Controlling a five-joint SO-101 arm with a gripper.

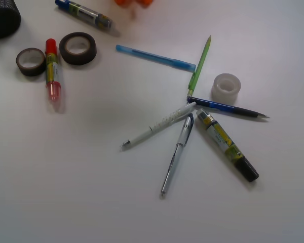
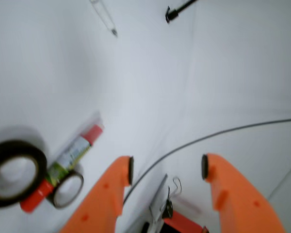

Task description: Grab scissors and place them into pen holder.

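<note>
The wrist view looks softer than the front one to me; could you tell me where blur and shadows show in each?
Wrist view: blurred throughout, the orange gripper with jaws apart and the red marker smeared, tape rolls casting soft shadows. Front view: sharper, even lighting, faint shadows under the pens; the orange gripper at the top edge is out of focus, and the pen holder is cropped by the corner.

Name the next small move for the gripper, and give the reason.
Probably pan the wrist over the table to find the scissors: neither view shows them. The gripper is moving, partly open and empty beside the tape rolls, and the pen holder sits at the front view's top-left corner.
</note>
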